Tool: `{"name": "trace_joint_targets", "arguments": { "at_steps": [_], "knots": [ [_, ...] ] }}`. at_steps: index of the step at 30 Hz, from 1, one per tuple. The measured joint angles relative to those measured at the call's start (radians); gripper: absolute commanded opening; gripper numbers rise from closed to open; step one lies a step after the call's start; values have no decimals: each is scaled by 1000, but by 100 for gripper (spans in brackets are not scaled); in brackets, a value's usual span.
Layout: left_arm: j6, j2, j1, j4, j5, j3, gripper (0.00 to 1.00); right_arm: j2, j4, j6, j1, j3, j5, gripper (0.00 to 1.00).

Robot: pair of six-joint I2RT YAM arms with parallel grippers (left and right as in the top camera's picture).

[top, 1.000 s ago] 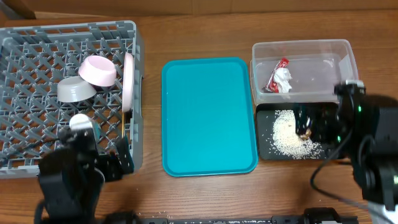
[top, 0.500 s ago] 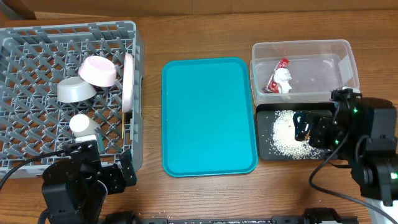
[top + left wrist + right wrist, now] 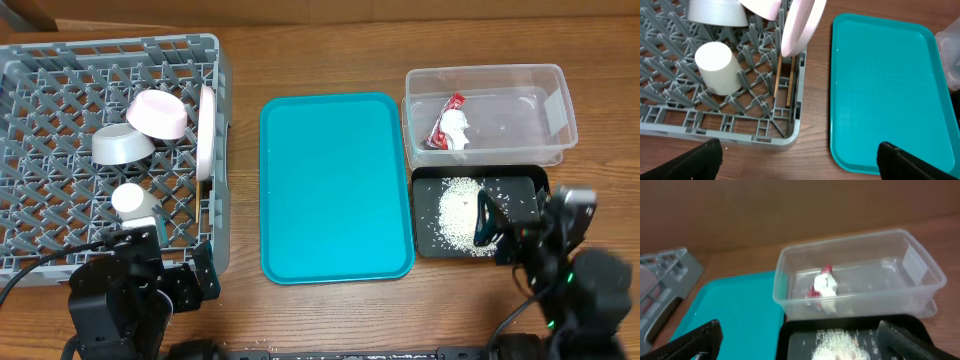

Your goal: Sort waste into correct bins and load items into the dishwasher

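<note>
The red-and-white wrapper (image 3: 450, 127) lies in the clear tub (image 3: 488, 80), also seen in the right wrist view (image 3: 822, 287). White rice (image 3: 458, 212) lies in the black tray (image 3: 520, 186). The grey dish rack (image 3: 110, 50) holds the white plate (image 3: 206, 128) on edge, the pink dish (image 3: 158, 113), the grey-white bowl (image 3: 122, 144), the white cup (image 3: 133, 200) and the chopsticks (image 3: 783, 86). My left gripper (image 3: 797, 162) is open and empty near the rack's front right corner. My right gripper (image 3: 800, 342) is open and empty over the black tray.
The teal serving tray (image 3: 335, 185) lies bare between the rack and the bins. Bare wooden table runs along the front edge. A cardboard wall stands behind the tub in the right wrist view.
My right arm has turned and shifted a little toward the table's front edge, its gripper still over the black tray. My left arm has drawn back from the rack's front right corner and then held still.
</note>
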State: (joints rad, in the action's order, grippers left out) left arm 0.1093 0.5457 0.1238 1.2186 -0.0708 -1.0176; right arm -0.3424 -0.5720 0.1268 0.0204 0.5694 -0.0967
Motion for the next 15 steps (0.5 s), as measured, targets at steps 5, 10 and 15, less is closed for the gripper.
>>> {"name": "trace_joint_targets", "arguments": {
  "at_steps": [5,10,15],
  "knots": [
    [1,0,0,0,0,1,100,262,220,3,0,-306,-4,100],
    [2,0,0,0,0,2,100,330,594,0,-24,-482,9,100],
    [5,0,0,1,0,2,100,332,557,0,-46,-550,14,100]
  ]
}}
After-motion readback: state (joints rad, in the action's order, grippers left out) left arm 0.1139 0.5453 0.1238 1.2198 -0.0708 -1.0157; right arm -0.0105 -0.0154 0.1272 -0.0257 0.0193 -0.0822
